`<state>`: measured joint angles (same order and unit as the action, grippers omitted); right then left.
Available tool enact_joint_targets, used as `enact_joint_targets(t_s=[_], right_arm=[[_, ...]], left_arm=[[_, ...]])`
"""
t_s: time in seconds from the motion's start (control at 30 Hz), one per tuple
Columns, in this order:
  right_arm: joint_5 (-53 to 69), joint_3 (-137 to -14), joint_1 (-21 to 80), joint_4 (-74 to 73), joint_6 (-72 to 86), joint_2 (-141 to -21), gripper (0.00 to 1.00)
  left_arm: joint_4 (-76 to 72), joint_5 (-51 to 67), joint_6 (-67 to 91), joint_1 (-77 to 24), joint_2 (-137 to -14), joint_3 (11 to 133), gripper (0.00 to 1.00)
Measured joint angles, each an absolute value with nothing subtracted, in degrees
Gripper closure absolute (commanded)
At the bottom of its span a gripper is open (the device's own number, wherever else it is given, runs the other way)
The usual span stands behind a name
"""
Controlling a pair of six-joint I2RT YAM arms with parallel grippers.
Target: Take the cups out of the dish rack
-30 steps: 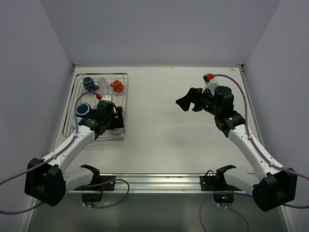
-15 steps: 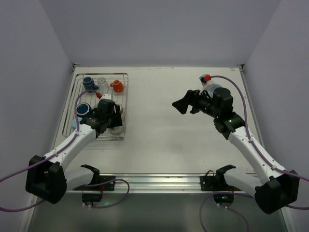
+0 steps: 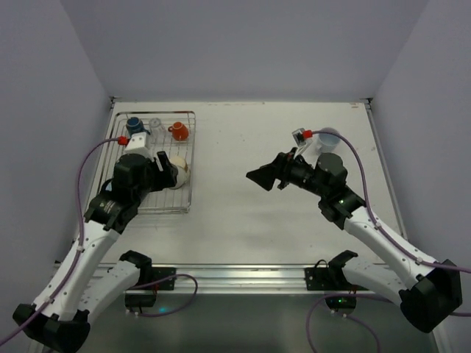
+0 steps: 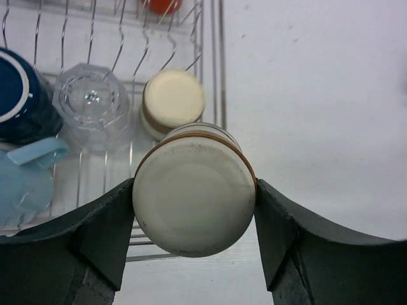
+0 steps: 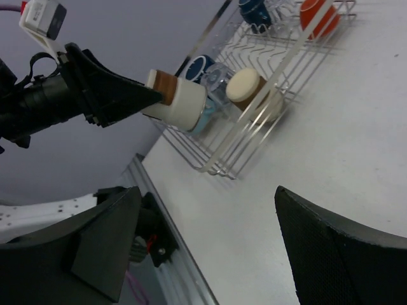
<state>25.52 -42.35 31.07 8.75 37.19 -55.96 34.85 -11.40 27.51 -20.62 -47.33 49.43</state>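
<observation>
While the silver wire-grid dish rack (image 3: 165, 200) sits by the far left corner of the white table (image 3: 280, 243), the left hand (image 3: 173, 169) has its two dark fingers (image 4: 95, 235) closed partway onto a round cream cup with a brown band (image 4: 194, 197), one finger pressed to each side. That cup lies on its side in the grip, its flat closed end turned toward the wrist and the brown band ringing that end. Seen from the right wrist, it hangs clear of the wire, above the rack's right-hand side. Resting in the rack are a second cream cup with a brown band (image 4: 173, 101), upside down just beyond the held one, a clear faceted glass (image 4: 91, 101) beside it, a dark blue mug with a white rim (image 4: 19, 95) and a light blue handled cup (image 4: 22, 184). Along the rack's far edge stands an orange-red mug (image 3: 179, 131). Over the middle of the table the right hand (image 3: 261, 178) is spread wide with nothing between its fingers (image 5: 95, 241)
</observation>
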Motion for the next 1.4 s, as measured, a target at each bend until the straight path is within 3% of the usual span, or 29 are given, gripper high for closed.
enact_joint_targets(t_s=[0.17, 0.3, 0.77, 0.97, 1.03, 1.07, 1.13, 1.17, 1.2, 1.27, 1.3, 1.4], right_arm=[[27.31, -36.25, 33.67, 21.1, 46.46, -57.49, 0.13], [27.97, -35.99, 38.5, 27.57, 49.52, -59.51, 0.13], [28.08, -35.99, 43.72, 38.39, 52.62, -64.31, 0.21], [28.67, -36.62, 43.83, 42.61, 54.59, -67.24, 0.37], [29.5, -37.6, 43.86, 44.71, 55.37, -68.51, 0.42], [29.71, -38.17, 43.88, 45.78, 55.77, -69.23, 0.52], [30.24, -38.92, 43.9, 48.49, 56.9, -70.7, 0.64], [30.65, -39.16, 43.92, 49.69, 57.56, -71.35, 0.76], [31.14, -39.29, 43.92, 50.74, 58.08, -71.88, 0.83], [31.42, -39.51, 43.86, 51.96, 59.64, -72.42, 0.93], [31.9, -39.64, 43.88, 52.14, 59.99, -72.49, 0.98], [31.05, -40.14, 44.16, 48.1, 57.65, -71.7, 1.0]], left_arm=[[32.23, -3.14, 30.81, -20.58, -38.28, 51.57, 0.66], [21.56, 8.8, 37.28, -20.58, -32.58, 47.07, 0.67], [-7.11, 30.52, 54.3, -20.58, -36.01, 32.53, 0.67], [-13.06, 33.5, 57.21, -20.58, -36.12, 31.0, 0.66], [-14.37, 34.09, 57.63, -20.58, -36.1, 30.74, 0.61], [-14.83, 34.24, 57.69, -20.58, -36.1, 30.57, 0.59], [-14.94, 34.26, 57.47, -20.58, -36.14, 30.2, 0.47], [-14.74, 34.24, 57.36, -20.58, -36.23, 30.15, 0.42], [-14.59, 34.2, 57.19, -20.58, -36.29, 30.15, 0.3], [-13.96, 34.06, 55.81, -20.49, -36.51, 30.17, 0.18], [-12.51, 33.67, 54.33, -20.49, -36.62, 30.5, 0.06], [-4.05, 30.39, 49.08, -20.53, -36.73, 33.65, 0.0]])
